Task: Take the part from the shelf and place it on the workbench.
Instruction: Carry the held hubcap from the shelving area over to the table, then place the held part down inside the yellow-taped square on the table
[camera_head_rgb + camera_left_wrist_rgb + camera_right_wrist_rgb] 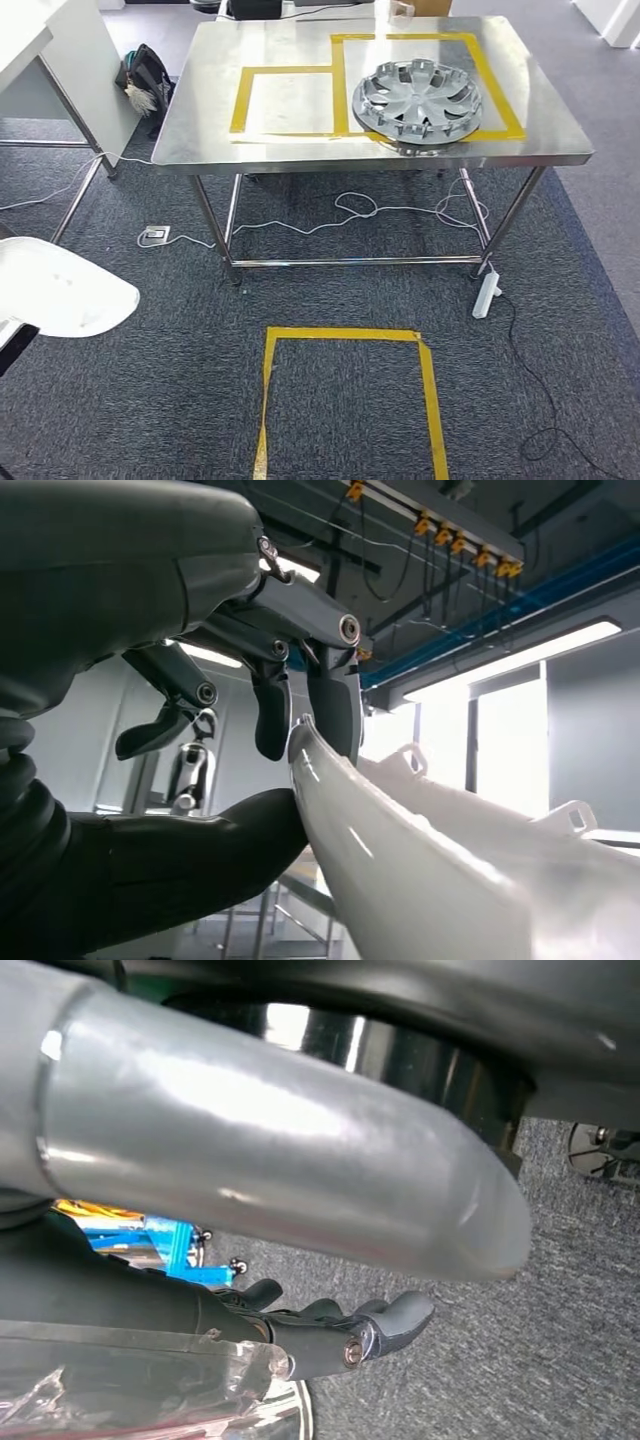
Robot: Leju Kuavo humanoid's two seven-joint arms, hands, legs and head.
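Steel worktop (302,135) ahead, marked with yellow tape outlines (287,100). Silver hubcap (416,100) lying flat inside the larger taped rectangle, toward the right side. Smaller taped rectangle to its left bare. Under the worktop, a white cable (355,215) looping across the grey carpet (189,380), ending at a white power strip (487,295) beside the right leg, with a black cord (543,400) trailing off it. Small floor socket (156,235) near the left legs. Yellow taped square (347,400) on the carpet between camera and worktop. Dark bag (147,78) on the floor beyond the left corner, next to a white table (45,60).

White part (60,290) at the left edge of the head view, well short of the worktop and off to its left, above the carpet. In the left wrist view, the same white part (423,860) pinched at its rim: left hand (302,740) with dark fingers (336,705) curled over the top edge and the thick thumb (189,870) pressing from beneath. Small tabs standing along the part's far edge.

Right hand (332,1335) in the right wrist view hanging over the carpet, dark fingers (392,1315) partly curled; something clear and glossy (143,1390) just beside it, cannot tell whether held. Blue frame on castors (170,1250) behind.

No readable writing or labels anywhere.
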